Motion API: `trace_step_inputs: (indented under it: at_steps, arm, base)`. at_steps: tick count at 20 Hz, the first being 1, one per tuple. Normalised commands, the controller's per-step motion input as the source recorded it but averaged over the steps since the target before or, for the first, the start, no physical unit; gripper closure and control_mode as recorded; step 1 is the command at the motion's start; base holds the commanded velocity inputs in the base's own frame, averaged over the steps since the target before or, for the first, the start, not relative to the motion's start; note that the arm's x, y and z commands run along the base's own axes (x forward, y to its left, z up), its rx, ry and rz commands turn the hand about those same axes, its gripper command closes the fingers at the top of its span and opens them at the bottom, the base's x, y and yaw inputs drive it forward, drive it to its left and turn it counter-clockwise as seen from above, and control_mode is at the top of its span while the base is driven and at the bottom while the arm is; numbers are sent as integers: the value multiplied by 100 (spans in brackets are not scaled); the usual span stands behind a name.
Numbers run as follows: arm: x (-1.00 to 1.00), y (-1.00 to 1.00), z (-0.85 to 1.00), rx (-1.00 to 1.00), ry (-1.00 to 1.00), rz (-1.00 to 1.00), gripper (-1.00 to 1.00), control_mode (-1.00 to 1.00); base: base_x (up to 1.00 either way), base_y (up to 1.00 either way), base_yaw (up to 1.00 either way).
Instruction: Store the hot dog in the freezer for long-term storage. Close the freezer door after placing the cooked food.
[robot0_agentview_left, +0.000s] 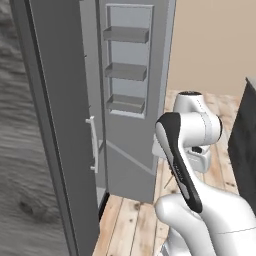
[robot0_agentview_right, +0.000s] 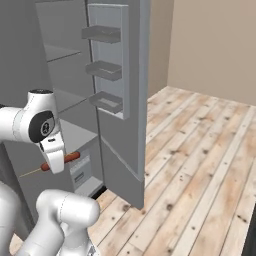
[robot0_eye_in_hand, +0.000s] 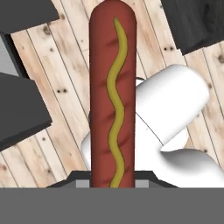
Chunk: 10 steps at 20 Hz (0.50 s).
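Freezer (robot0_agentview_right: 60, 75): we see the tall grey unit standing open ahead of us, flat grey shelves inside and a low drawer at its foot.
Freezer door (robot0_agentview_right: 122, 145): swung wide on the right of the opening, its inner face toward us with three grey bins (robot0_agentview_left: 126, 71) stacked one above another; its lower edge stands just above the floor.
Other door (robot0_agentview_left: 55, 140): a grey slab edge-on at the left of the left base view, a pale bar handle (robot0_agentview_left: 92, 144) just past its edge.
Floor (robot0_agentview_right: 200, 170): we find bare pale planks right of the open door, running back to a beige wall (robot0_agentview_right: 215, 45); that side is wide open.
Gap: between the two door edges we have a narrow way into the compartment.
Gripper (robot0_agentview_right: 54, 161): clenched on the hot dog, low in front of the drawer.
Hot dog (robot0_eye_in_hand: 113, 94): red-brown with a wavy mustard line, held near one end, the rest jutting free over the planks, slanted in the right base view.
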Motion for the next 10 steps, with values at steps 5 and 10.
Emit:
trace_step_inputs:
  at_steps: [5,10]
  arm:
    - [0,0,0,0,0,0,100,100]
    - [0,0,0,0,0,0,100,100]
  base:
    - [51,0,-2]
    - [66,1,0]
